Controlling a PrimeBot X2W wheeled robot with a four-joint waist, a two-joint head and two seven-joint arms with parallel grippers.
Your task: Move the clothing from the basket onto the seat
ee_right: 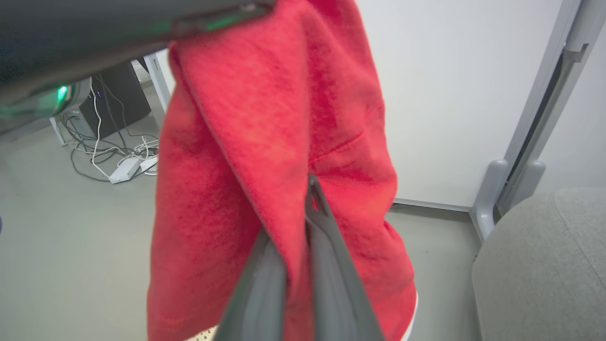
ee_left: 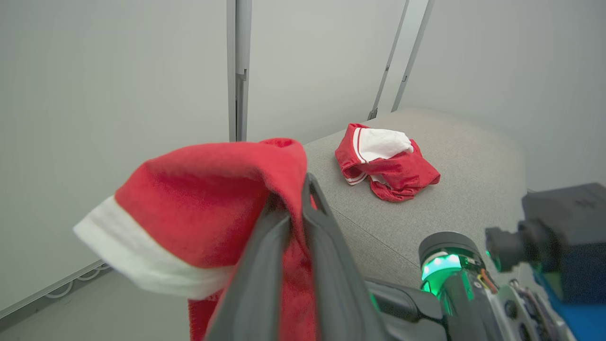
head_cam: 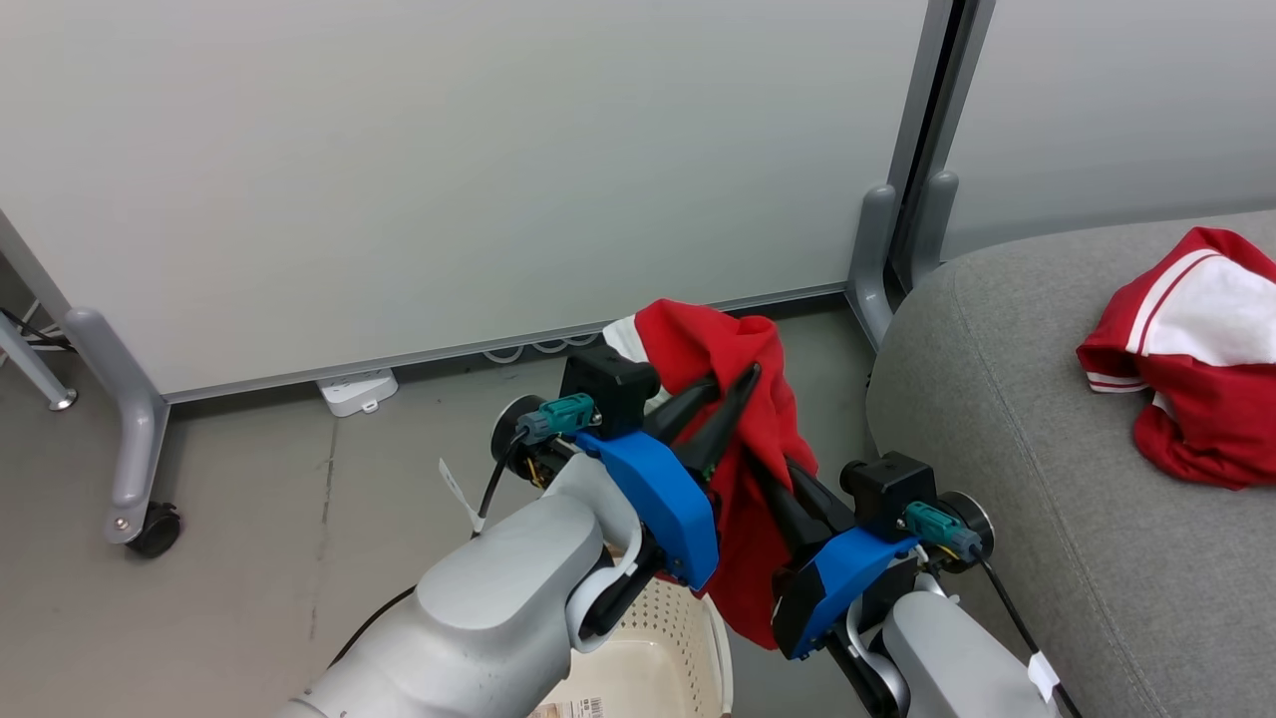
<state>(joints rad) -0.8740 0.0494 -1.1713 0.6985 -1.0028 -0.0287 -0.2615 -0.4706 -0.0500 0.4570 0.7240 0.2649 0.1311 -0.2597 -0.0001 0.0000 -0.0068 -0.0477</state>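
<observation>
A bright-red garment of the clothing [head_cam: 733, 349] with a white hem hangs in the air between both arms, above the floor and left of the seat. My left gripper [head_cam: 733, 381] is opening on its upper fold; in the left wrist view the fabric [ee_left: 208, 189] drapes over the left gripper [ee_left: 293, 189]. My right gripper [head_cam: 776, 477] is shut on a lower part of the same garment [ee_right: 265, 142], with cloth pinched in the right gripper [ee_right: 296, 213]. A second red-and-white garment [head_cam: 1191, 379] lies crumpled on the grey seat [head_cam: 1027, 469]. The cream basket [head_cam: 663, 648] sits below the arms, largely hidden by them.
Pale partition panels [head_cam: 449, 170] on grey wheeled feet [head_cam: 135, 469] stand behind, with a gap post [head_cam: 922, 179] beside the seat. A white power strip [head_cam: 357, 391] lies on the floor by the panel. Cables and a dark box [ee_right: 113, 94] sit on the floor.
</observation>
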